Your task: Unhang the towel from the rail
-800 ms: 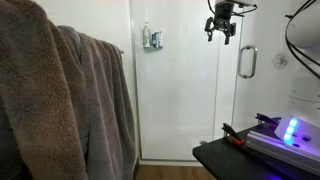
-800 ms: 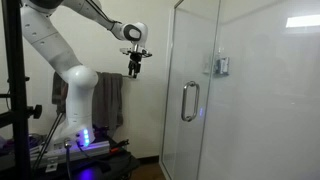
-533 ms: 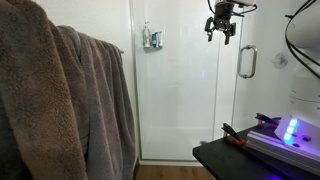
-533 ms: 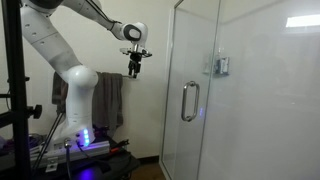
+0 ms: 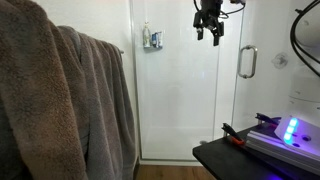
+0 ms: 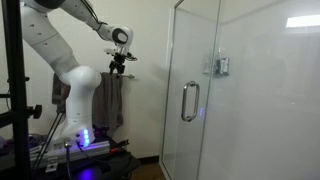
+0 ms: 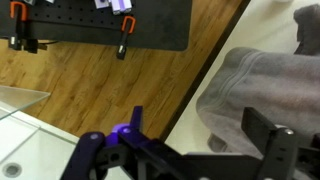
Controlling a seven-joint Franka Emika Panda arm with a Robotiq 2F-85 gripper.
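The taupe-grey towel [image 6: 108,102] hangs in long folds from the thin rail [image 5: 117,47], below the fingers and off to one side, not touching them. The gripper [image 6: 120,70] hovers above it, its fingers [image 7: 283,150] spread wide and holding nothing. Beyond them stands the glass shower door [image 6: 235,60] with its chrome handle [image 6: 187,101].

towel [image 7: 270,85]: plush, matt terry cloth
door [image 6: 240,110]: smooth, glossy glass
handle [image 5: 246,62]: shiny chrome metal
floor [image 7: 110,90]: smooth wood, visible grain
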